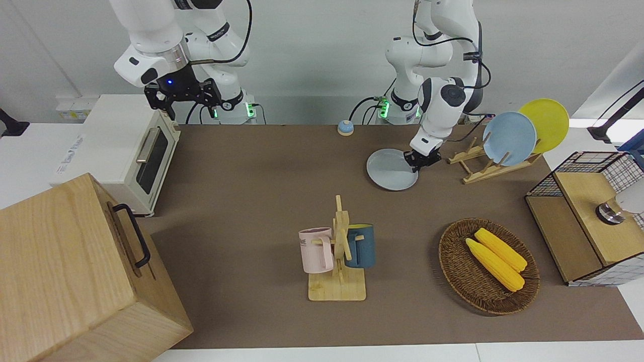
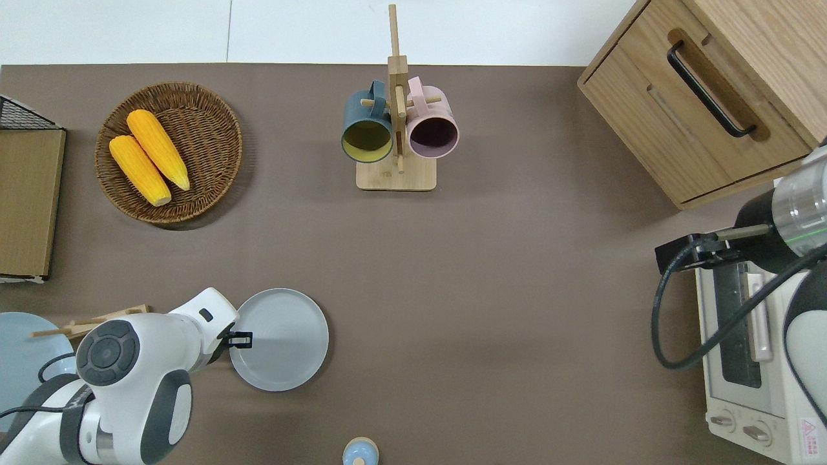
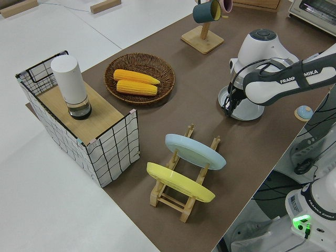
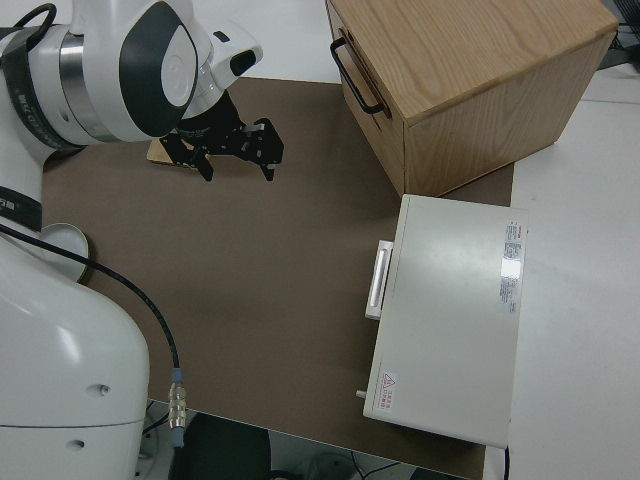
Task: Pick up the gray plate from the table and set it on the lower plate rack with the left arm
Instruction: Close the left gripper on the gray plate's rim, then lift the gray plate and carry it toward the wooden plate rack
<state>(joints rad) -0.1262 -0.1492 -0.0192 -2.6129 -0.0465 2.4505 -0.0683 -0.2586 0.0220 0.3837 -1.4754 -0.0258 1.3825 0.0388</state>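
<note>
- Brown matting covers the table (image 1: pixel 251 201), which has white edges and a pale wall rising where the robots stand.
- On that mat lies the gray plate (image 2: pixel 284 339), flat, near the robots and toward the left arm's end of the table.
- At the plate's rim on the side toward the rack, the left gripper (image 2: pixel 238 338) is down low, its fingers straddling the edge; whether they are already pinching the rim I cannot tell.
- Just beside the plate, still toward the left arm's end, stands the lower plate rack (image 3: pixel 181 189) of light wood, with a sky-blue plate (image 3: pixel 195 151) and a yellow plate (image 3: pixel 179 182) leaning in its slots.
- Farther from the robots sit a wicker basket (image 2: pixel 213 103) holding two ears of corn (image 2: pixel 148 157), and a wooden mug stand (image 2: pixel 397 173) hung with a dark teal mug (image 2: pixel 366 126) and a pink mug (image 2: pixel 434 128).
- Over at the opposite end, the right arm is parked with its gripper (image 1: pixel 182 95) spread apart, close to a white toaster oven (image 1: pixel 123 148) and a wooden box (image 1: pixel 70 271).
</note>
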